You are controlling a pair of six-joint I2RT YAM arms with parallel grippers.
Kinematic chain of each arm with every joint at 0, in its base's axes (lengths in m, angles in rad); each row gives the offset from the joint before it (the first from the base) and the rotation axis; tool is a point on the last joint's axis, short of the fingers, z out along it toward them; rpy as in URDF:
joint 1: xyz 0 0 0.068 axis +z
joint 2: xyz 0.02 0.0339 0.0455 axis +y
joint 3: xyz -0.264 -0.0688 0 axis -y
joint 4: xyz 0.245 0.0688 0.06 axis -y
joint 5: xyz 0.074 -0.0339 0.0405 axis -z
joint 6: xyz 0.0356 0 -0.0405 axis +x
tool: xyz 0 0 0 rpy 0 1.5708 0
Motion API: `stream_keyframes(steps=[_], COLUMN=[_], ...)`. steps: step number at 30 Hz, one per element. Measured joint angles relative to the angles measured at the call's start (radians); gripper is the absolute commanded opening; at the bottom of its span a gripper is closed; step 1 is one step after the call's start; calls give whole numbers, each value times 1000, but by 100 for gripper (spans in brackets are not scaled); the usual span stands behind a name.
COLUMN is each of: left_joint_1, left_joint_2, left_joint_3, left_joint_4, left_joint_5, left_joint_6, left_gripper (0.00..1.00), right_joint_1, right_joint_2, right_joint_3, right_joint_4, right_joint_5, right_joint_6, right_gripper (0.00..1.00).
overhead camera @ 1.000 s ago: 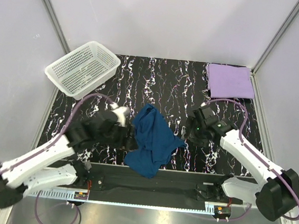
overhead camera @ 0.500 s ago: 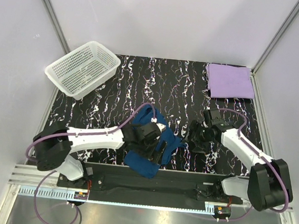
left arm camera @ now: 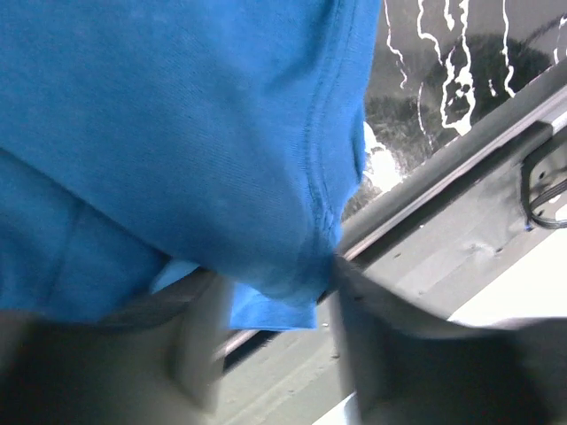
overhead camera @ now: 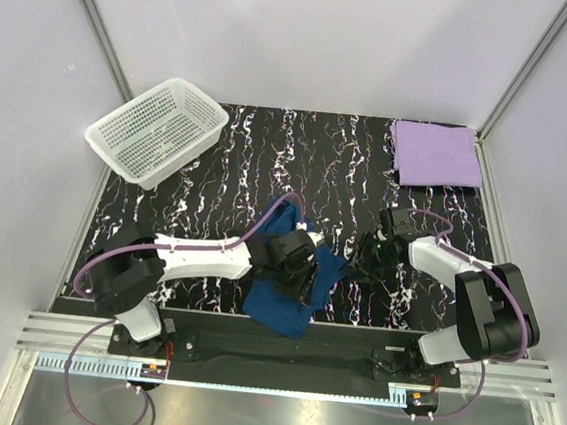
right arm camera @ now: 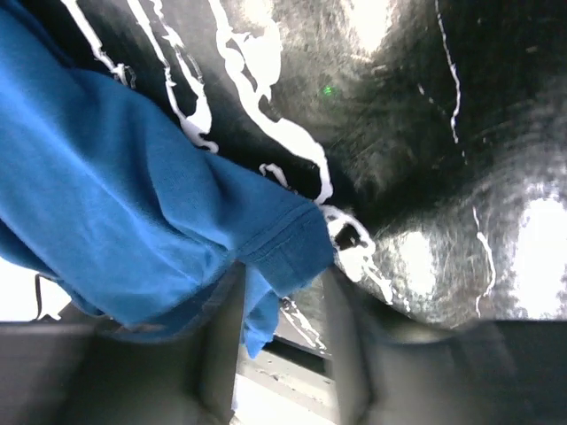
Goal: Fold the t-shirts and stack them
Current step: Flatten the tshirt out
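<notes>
Flattening stage: by the table's near edge, the left gripper (left arm camera: 276,282) and right gripper (right arm camera: 283,285) each seem to pinch the blue t-shirt (overhead camera: 279,313); next they need to draw apart.

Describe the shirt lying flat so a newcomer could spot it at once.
Start at the black marbled table and go to its far right corner. The lavender shirt lies there as a flat, neat rectangle. It is plain and pale, unlike the crumpled blue shirt at the near edge and the white basket at far left.
</notes>
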Motion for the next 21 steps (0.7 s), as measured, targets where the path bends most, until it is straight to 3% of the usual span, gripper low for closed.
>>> stream_keyframes(steps=[2, 7, 8, 9, 10, 12, 16, 21], left_joint_1=[14, 60, 65, 68, 70, 69, 68, 69], left_joint_2=[0, 0, 0, 0, -1, -7, -47, -203], left_joint_3=[1, 16, 22, 26, 31, 40, 59, 98], left_joint_4=[1, -10, -12, -12, -12, -18, -59, -172], left_joint_5=[-3, -10, -13, -14, -17, -24, -57, -168], left_joint_6=[5, 6, 6, 5, 0, 0, 7, 34], left_gripper=[38, 36, 32, 19, 14, 0, 0, 0], right_joint_1=[0, 0, 0, 0, 0, 0, 0, 42], right_joint_2=[19, 40, 40, 40, 39, 35, 6, -75], right_joint_3=[0, 23, 33, 43, 51, 68, 105, 210], right_joint_4=[9, -8, -15, -21, -27, -45, -108, -235], right_joint_5=[-5, -1, 3, 8, 12, 14, 14, 18], right_joint_6=[-7, -48, -57, -66, -72, -84, -115, -156], right_gripper=[36, 12, 10, 6, 0, 0, 0, 0])
